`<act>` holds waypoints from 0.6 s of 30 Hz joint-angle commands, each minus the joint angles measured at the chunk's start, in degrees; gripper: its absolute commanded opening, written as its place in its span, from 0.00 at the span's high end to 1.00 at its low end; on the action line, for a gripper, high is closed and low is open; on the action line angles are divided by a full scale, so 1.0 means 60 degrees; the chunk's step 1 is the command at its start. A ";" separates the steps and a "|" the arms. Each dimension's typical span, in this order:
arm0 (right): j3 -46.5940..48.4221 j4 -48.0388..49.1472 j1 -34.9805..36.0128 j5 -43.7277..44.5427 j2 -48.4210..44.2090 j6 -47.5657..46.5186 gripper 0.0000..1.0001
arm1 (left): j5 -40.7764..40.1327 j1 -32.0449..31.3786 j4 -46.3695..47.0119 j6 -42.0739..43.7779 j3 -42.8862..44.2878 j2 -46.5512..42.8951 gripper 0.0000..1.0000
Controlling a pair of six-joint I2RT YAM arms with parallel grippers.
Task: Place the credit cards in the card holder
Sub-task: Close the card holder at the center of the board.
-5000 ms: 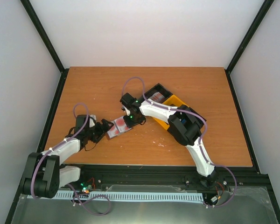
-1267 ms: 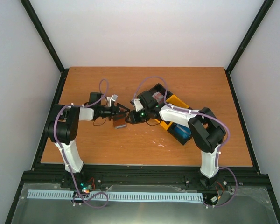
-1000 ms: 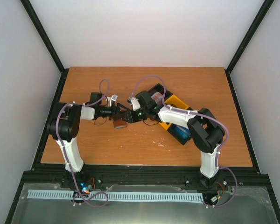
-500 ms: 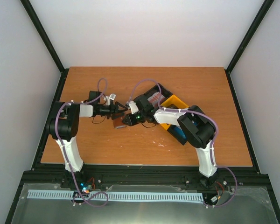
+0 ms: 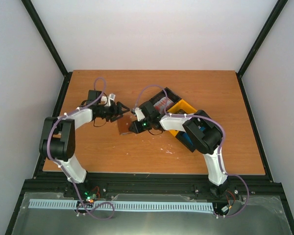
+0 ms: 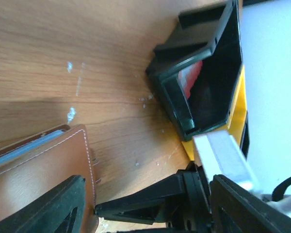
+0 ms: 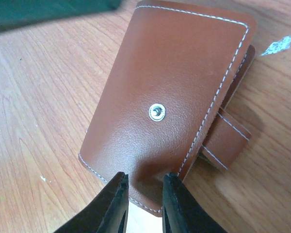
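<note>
Slippage was your risk: right pincer (image 7: 145, 194), narrow, sat on the shut wallet's (image 7: 174, 97) edge mid-table, left pincer (image 5: 122, 108) gaped wide beside it, cards (image 5: 161, 104) lay in the bin (image 5: 158, 93) right, so prying could skate it away.

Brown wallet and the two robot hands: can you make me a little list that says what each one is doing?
card holder: folded shut, lying on the table, snap tab undone
right gripper: fingertips at the card holder's near edge; real grip unclear
left gripper: open, empty, close beside the card holder
credit cards: red-and-white ones in the black bin
</note>
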 commanded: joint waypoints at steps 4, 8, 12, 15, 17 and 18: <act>0.0286 -0.0687 0.0075 0.0395 0.0075 -0.0043 0.77 | -0.2963 0.0055 -0.1836 -0.0776 -0.0337 -0.1360 0.27; 0.0488 -0.0922 0.0077 0.0346 0.0103 -0.0039 0.77 | -0.3024 0.0006 -0.2054 -0.0718 -0.0646 -0.0912 0.29; 0.0566 -0.1084 0.0077 0.0298 0.0137 -0.0047 0.77 | -0.2901 -0.0143 -0.1911 -0.0695 -0.0750 -0.0736 0.31; 0.0713 -0.1216 0.0077 0.0249 0.0183 -0.0032 0.77 | -0.2866 -0.0175 -0.1965 -0.0712 -0.0762 -0.0555 0.34; 0.0850 -0.1365 0.0076 0.0250 0.0213 -0.0019 0.77 | -0.2597 -0.0208 -0.1863 -0.0714 -0.0812 -0.0392 0.39; 0.0954 -0.1487 0.0077 0.0250 0.0244 -0.0003 0.77 | -0.2479 -0.0212 -0.1845 -0.0748 -0.0823 -0.0298 0.41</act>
